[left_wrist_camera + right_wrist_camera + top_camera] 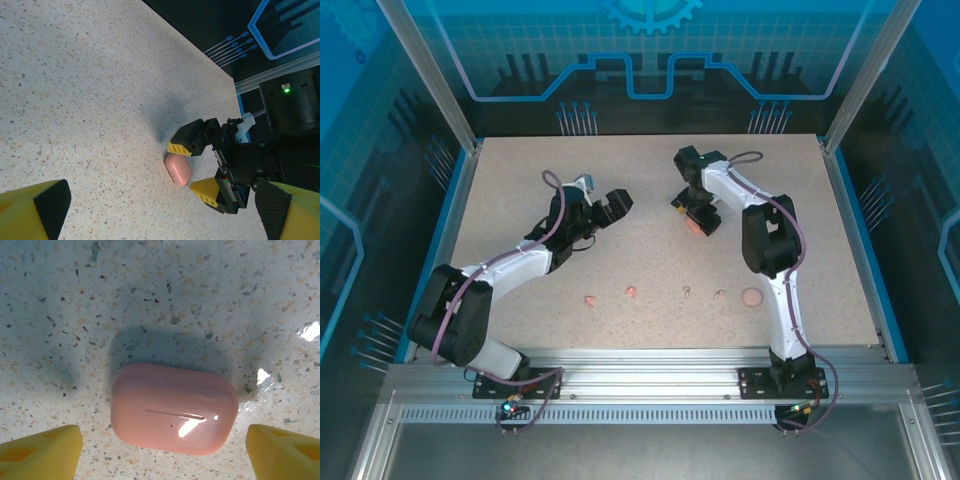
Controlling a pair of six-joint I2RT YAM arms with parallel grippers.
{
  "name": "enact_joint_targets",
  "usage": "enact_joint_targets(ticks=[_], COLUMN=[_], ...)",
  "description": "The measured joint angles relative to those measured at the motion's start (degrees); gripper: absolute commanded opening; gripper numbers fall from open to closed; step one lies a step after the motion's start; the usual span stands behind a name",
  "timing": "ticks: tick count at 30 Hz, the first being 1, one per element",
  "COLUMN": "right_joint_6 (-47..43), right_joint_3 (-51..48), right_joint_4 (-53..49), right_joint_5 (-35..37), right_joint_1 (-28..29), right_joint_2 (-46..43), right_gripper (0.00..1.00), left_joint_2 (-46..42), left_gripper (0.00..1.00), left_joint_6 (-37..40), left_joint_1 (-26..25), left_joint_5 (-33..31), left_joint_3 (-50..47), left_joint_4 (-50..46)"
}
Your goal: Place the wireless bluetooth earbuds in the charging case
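Right gripper (193, 170) spread wide, empty. The charging case (175, 410) lies closed on the table (520, 180) between its fingertips (40, 452), long axis tip to tip. Left gripper (607, 202) also open, farther off. Earbuds (591, 299) lie nearer the bases.

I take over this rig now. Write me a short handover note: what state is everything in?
Left gripper: jaws open, empty.
Right gripper: jaws open, straddling the charging case, not gripping it.
The case looks closed and lies on the table.
The two earbuds lie loose nearer the front edge.
Done: nothing inserted. Left: open the case, seat both earbuds.
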Motion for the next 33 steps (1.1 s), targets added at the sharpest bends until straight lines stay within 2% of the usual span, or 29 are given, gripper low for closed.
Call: enact_joint_targets(ticks=[11,17,24,26,29,33], right_joint_6=[-0.37,-0.94,-1.64,-1.88,-2.51,-3.58], right_joint_3=[0.68,0.68,0.61,0.59,0.59,0.59], right_joint_4=[0.28,0.11,-0.26,-0.42,-0.35,-0.09], right_joint_5=[-0.02,-0.87,-1.05,-1.07,-1.27,-1.36], right_joint_1=[-0.33,-0.83,-0.96,-1.03,-1.05,-1.05], right_joint_2=[2.75,2.82,2.82,2.82,2.82,2.82], right_gripper=[0.77,0.76,0.7,0.7,0.76,0.74], left_joint_2=[0.76,1.22,1.49,1.53,1.55,1.57], left_gripper=[0.99,0.99,0.99,0.99,0.99,0.99], left_joint_6=[-0.98,-1.07,-1.18,-1.18,-1.18,-1.18], left_joint_1=[0.24,0.33,0.33,0.33,0.33,0.33], left_joint_5=[0.22,0.59,0.63,0.66,0.7,1.31], left_joint_3=[0.02,0.04,0.04,0.07,0.11,0.37], left_joint_4=[0.15,0.17,0.2,0.2,0.2,0.17])
